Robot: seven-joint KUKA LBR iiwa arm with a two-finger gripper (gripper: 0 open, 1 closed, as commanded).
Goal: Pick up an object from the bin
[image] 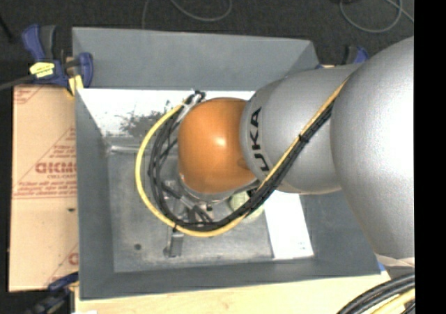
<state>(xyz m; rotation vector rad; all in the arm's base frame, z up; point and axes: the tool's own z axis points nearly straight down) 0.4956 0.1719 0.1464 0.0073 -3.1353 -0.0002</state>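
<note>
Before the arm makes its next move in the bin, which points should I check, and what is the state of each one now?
1. Gripper is down inside the bin: ok, it is low over the front left of the floor.
2. Gripper holds a thing: cannot tell, the orange cover hides it.
3. Target is known: cannot tell. A pale green thing peeks out under the arm, its kind unclear.
4. White sheet is apart from the gripper: ok, it lies flat at the floor's right.
5. Yellow cable is free of the left wall: cannot tell, it loops close to it.
</note>
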